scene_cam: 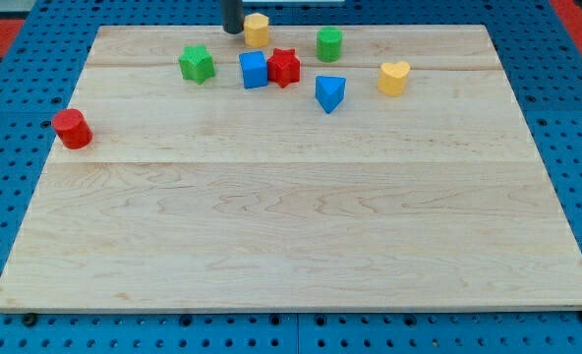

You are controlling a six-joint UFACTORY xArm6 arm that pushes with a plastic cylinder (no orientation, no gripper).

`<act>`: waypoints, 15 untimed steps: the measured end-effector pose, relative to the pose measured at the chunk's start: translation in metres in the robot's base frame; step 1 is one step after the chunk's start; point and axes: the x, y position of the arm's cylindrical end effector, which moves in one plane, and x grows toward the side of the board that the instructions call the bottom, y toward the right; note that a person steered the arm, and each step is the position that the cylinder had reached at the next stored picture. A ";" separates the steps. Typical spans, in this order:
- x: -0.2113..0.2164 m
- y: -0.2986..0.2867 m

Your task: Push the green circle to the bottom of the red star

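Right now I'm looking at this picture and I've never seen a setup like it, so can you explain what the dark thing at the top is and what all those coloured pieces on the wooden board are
There is one camera picture, looking down at a slant on a wooden board that lies on a blue pegboard. The dark thing is a plain rod on a robot arm; my tip pushes blocks, and nothing is held. It sits at the view's top, just left of the yellow block. To the right is the green circle. Below them, left to right: green star, blue cube touching the red star, blue triangle, yellow heart. A red cylinder stands at the board's left edge.
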 end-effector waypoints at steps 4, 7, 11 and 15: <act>-0.002 0.008; -0.006 0.129; 0.046 0.180; 0.082 0.150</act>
